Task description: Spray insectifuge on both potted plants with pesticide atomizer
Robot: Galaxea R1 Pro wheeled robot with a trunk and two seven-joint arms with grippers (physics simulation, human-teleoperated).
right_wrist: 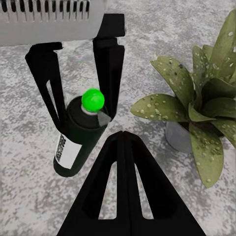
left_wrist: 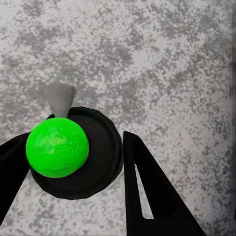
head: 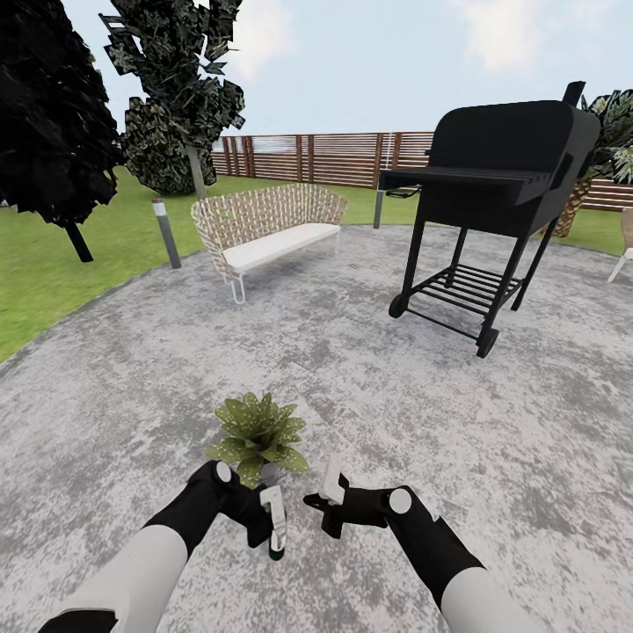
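One potted plant (head: 259, 432), a rosette of speckled green leaves in a small grey pot, stands on the round grey patio (head: 492, 440) just ahead of my hands. My left gripper (head: 268, 519) is shut on the pesticide atomizer (head: 277, 527), a slim dark-green bottle with a pale label. In the left wrist view the atomizer (left_wrist: 93, 162) sits between the two black fingers (left_wrist: 147, 196), seen end-on with a bright green ball on it. My right gripper (head: 327, 499) is shut and empty, right beside the bottle. The right wrist view shows the atomizer (right_wrist: 78, 135), the left gripper (right_wrist: 86, 118) and the potted plant (right_wrist: 196, 110) close by.
A black barbecue grill (head: 492, 176) on wheels stands at the back right. A wicker bench (head: 264, 224) with a white cushion is at the back left, beside a short bollard lamp (head: 165, 233). Lawn (head: 53, 264), dark trees and a slatted fence (head: 308, 158) ring the patio.
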